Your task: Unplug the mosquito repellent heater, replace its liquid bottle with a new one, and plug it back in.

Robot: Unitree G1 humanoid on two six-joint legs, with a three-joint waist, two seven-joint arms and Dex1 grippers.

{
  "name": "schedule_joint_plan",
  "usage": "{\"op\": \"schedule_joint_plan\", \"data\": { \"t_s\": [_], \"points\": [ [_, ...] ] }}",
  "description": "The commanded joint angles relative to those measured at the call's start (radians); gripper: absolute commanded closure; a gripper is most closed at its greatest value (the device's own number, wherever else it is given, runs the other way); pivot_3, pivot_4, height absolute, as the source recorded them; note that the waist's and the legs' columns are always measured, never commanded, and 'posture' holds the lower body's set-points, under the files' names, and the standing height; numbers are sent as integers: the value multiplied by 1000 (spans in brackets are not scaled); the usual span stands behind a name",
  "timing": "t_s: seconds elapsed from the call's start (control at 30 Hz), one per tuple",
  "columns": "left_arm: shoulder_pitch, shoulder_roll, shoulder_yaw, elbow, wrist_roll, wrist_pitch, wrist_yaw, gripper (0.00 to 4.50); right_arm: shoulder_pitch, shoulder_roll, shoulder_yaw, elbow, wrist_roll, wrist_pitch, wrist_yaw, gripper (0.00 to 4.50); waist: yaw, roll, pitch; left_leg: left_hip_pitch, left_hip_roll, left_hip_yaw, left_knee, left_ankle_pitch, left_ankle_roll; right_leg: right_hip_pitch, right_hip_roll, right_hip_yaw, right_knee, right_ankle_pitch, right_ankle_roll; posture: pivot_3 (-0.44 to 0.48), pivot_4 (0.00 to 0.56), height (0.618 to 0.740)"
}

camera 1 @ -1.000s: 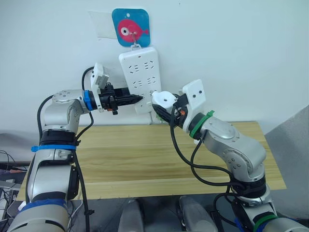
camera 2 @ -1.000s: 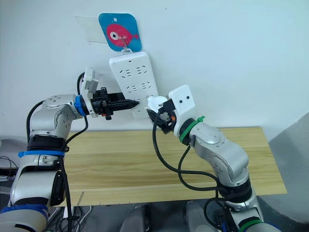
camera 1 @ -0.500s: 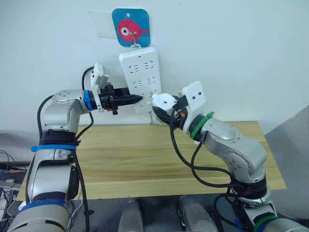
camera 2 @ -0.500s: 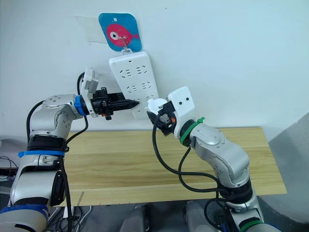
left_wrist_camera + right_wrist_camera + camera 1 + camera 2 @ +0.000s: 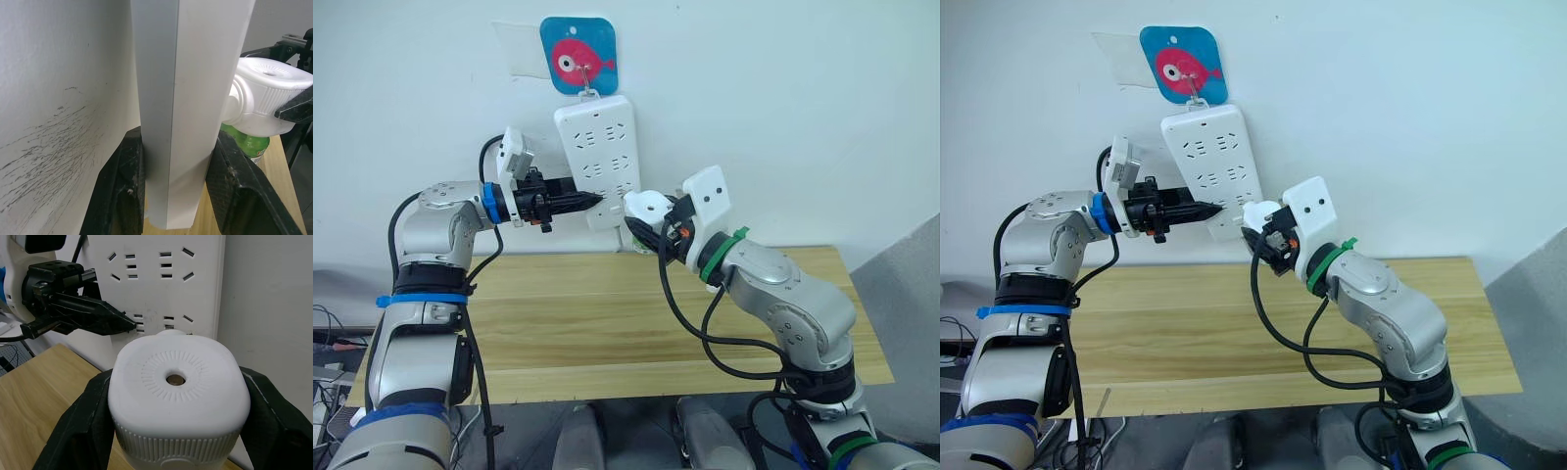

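Note:
A long white power strip point(image 5: 599, 147) hangs on the wall from a hook. My left gripper point(image 5: 592, 201) is shut on its lower edge; in the left wrist view the black fingers point(image 5: 122, 191) press both sides of the strip point(image 5: 186, 98). The mosquito repellent heater point(image 5: 649, 206), white and rounded, sits at the strip's lower right, its neck against the strip face. My right gripper point(image 5: 651, 223) is shut on it, fingers point(image 5: 78, 431) clamping both sides of the heater point(image 5: 176, 387). A green liquid bottle point(image 5: 247, 144) hangs under the heater.
A pink fish plaque point(image 5: 578, 54) with the hook is above the strip. A wooden table point(image 5: 607, 313) spreads below both arms. A grey slanted surface point(image 5: 911, 294) stands at the far right.
My right gripper with the heater has shifted slightly to the right and down along the strip's lower corner. The left gripper and the strip have stayed put.

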Motion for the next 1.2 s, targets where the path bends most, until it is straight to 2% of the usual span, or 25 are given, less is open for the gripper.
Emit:
{"op": "schedule_joint_plan", "data": {
  "t_s": [0.03, 1.2],
  "points": [
    [-21, 13, 13, -22, 1, -12, -1, 3201, -30, 13, -12, -41, -6, -36, 7, 1539, 0, 0, 0, 0, 0, 0, 0, 0, 0, 0, 0, 0, 0, 0, 0, -159, 214, 740],
    [-11, 10, 8, -27, 10, -29, -6, 3201, -11, 5, -2, -68, -36, 24, 12, 1539, 0, 0, 0, -1, 0, 0, -1, 0, 0, -1, 0, 0, -1, 0, 0, -160, 210, 740]
  ]
}}
